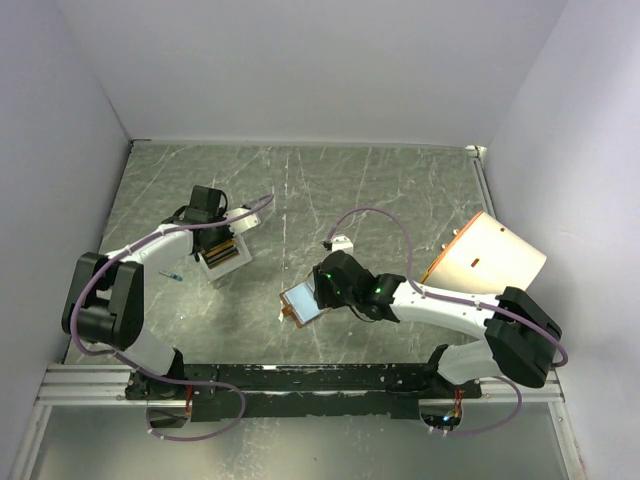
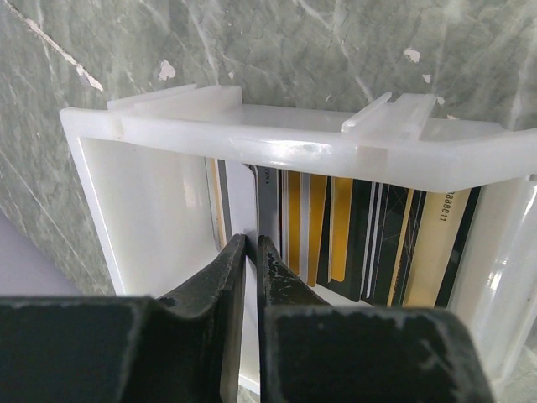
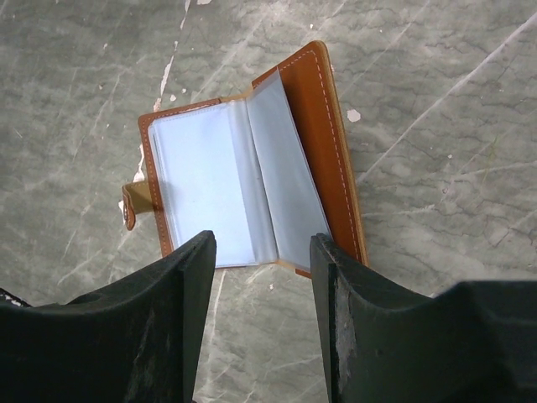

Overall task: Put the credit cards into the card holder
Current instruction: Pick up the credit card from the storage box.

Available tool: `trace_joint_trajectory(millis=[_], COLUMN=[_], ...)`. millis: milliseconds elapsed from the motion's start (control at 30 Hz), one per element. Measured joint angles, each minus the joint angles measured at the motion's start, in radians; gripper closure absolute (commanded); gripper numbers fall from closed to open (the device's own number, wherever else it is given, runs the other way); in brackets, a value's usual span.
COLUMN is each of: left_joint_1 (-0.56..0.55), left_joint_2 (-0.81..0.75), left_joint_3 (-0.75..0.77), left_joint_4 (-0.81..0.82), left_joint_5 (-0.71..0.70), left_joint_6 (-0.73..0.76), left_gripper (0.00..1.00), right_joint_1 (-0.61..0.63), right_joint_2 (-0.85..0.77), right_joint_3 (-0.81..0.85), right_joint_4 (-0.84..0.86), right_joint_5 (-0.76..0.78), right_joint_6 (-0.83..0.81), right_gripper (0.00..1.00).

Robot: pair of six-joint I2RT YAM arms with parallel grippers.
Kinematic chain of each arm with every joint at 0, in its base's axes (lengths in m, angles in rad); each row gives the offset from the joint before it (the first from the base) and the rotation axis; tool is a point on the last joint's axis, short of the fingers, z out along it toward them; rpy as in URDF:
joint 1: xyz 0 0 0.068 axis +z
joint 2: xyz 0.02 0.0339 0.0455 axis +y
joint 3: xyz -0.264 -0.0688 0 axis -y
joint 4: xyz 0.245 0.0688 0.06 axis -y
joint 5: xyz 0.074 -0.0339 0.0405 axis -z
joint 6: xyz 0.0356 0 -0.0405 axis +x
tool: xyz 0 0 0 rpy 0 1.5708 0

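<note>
Barely begun: nothing yet in the card holder [image 3: 243,168].

Lies open and flat on the table [image 3: 436,101] just ahead of the right jaws, pale sleeves up, no card seen in them. Right jaws about half open, grasping nothing. Left jaws clenched almost shut down inside the white tray [image 2: 294,138], apparently nipping the edge of one pale card at the end of the row, though hard to confirm from so close an angle. Rest of the credit cards [image 2: 361,235], gold and dark, standing on edge in the tray just right of the jaw tips. Left to do, by this reading: lift out, carry over, slot in, and repeat for every card.
</note>
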State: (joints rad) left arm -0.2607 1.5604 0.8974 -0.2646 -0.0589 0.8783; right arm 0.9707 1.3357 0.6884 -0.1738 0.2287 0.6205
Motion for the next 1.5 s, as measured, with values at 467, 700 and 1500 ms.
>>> trace_joint_trajectory(millis=[467,700,1500], left_joint_1=[-0.011,-0.018,-0.026], left_joint_2=[0.002,0.006,0.016], left_joint_3=[0.001,0.004,0.006], left_joint_4=[-0.026,-0.043,-0.055], left_joint_5=[0.004,0.01,0.011], left_joint_6=[-0.007,-0.022,-0.027], left_gripper=[0.78,0.78,0.78], right_joint_1=[0.0,0.0,0.0], right_joint_2=[-0.004,-0.004,-0.012], right_joint_3=[-0.005,-0.01,-0.021], right_joint_4=[0.0,0.004,0.01], right_joint_5=[0.0,0.0,0.0], right_joint_6=[0.0,0.0,0.0], right_gripper=[0.51,0.51,0.51])
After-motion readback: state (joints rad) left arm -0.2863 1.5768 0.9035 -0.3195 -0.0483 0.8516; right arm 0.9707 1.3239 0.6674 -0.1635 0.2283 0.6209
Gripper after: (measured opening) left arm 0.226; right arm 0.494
